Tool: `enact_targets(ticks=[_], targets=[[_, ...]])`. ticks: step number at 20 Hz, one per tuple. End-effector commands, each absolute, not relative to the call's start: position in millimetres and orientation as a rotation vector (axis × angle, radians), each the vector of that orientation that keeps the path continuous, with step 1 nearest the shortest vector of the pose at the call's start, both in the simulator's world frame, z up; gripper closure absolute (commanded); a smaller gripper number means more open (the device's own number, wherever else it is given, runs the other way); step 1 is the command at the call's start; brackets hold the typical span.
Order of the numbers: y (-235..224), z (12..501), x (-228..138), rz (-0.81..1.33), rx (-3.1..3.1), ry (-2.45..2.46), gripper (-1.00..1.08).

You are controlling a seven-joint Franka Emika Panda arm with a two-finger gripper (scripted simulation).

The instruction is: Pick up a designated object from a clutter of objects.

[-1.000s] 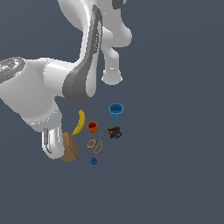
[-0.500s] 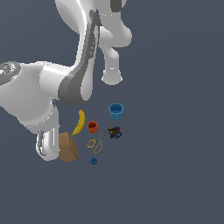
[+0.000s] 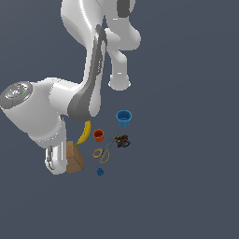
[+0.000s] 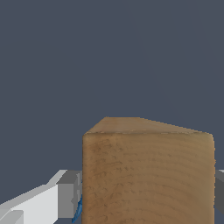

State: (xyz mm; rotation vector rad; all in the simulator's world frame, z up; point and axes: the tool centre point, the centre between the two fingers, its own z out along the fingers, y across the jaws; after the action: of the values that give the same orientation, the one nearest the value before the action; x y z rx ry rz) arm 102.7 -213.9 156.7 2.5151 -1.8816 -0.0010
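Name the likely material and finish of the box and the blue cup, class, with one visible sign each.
Box: looks like wood or cardboard, matte; tan-brown with faint grain-like streaks in the wrist view.
Blue cup: probably plastic; uniform bright blue, smooth, too small to be sure.

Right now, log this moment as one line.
phase: grasp | gripper: fingers flank brown box, contact unclear | clutter: untouched

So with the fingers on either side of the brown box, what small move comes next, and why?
Probably close the gripper: the brown box fills the space between the fingers, which sit at its sides, but the grip isn't clearly made yet. Then lift.
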Motion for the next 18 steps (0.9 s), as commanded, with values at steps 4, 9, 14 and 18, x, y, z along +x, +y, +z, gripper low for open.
enact_targets(ticks=[4,9,14,18], targets=[[-214.0,142.3,103.3,0.0,2.514,-1.883,-0.92],[-214.3,142.8,104.1,0.0,2.515,-1.883,1.08],[-214.3,142.8,104.1,0.0,2.515,-1.883,1.08],[-214.0,142.5,103.9,-0.001,2.514,-1.883,1.08]])
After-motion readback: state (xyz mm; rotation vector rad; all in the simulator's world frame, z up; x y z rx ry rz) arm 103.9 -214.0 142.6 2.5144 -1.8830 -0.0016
